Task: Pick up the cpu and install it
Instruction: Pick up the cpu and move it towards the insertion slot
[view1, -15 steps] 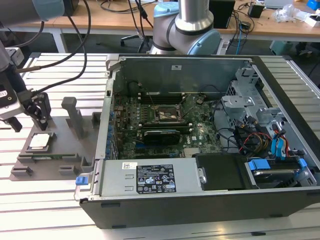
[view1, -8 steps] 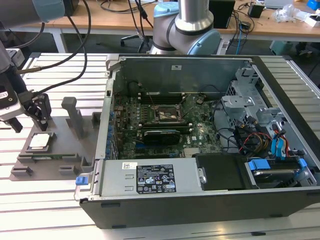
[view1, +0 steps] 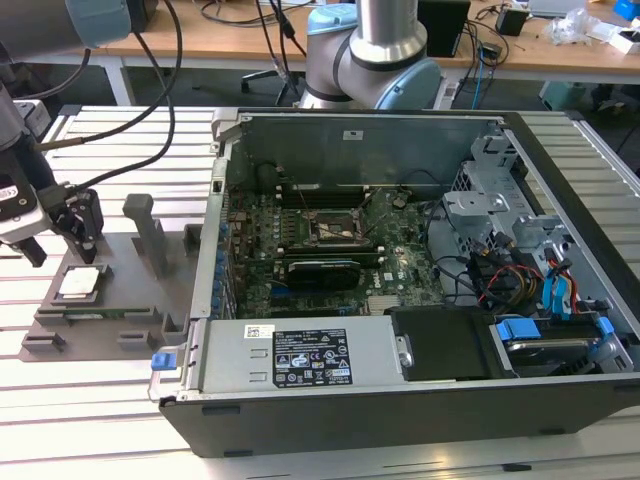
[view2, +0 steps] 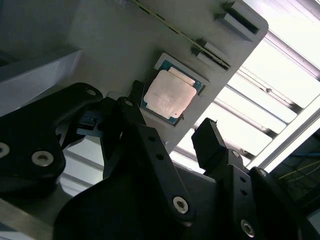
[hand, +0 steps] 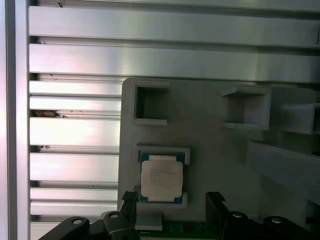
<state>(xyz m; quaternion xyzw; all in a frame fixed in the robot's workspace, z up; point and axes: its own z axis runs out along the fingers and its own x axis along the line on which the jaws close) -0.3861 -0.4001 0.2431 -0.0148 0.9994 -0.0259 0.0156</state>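
The cpu (view1: 80, 283), a small square chip with a pale silver top, lies flat in a recess of the grey holder plate (view1: 120, 300) at the exterior view's left. It appears in both wrist views, cpu (view2: 169, 95) and cpu (hand: 161, 180). My gripper (view1: 58, 243) hangs just above it, open, with black fingers (view2: 135, 107) on either side and nothing held. In the wrist views the gripper (view2: 172, 114), (hand: 172, 197) straddles the chip without touching it. The socket (view1: 335, 226) sits on the motherboard inside the open computer case (view1: 420, 400).
Grey upright posts (view1: 148, 232) rise from the holder plate beside the gripper. The case wall (view1: 213, 240) stands between plate and motherboard. A black card (view1: 322, 270), cables (view1: 500, 280) and drive cages fill the case. The slatted metal table (view1: 100, 400) lies all around.
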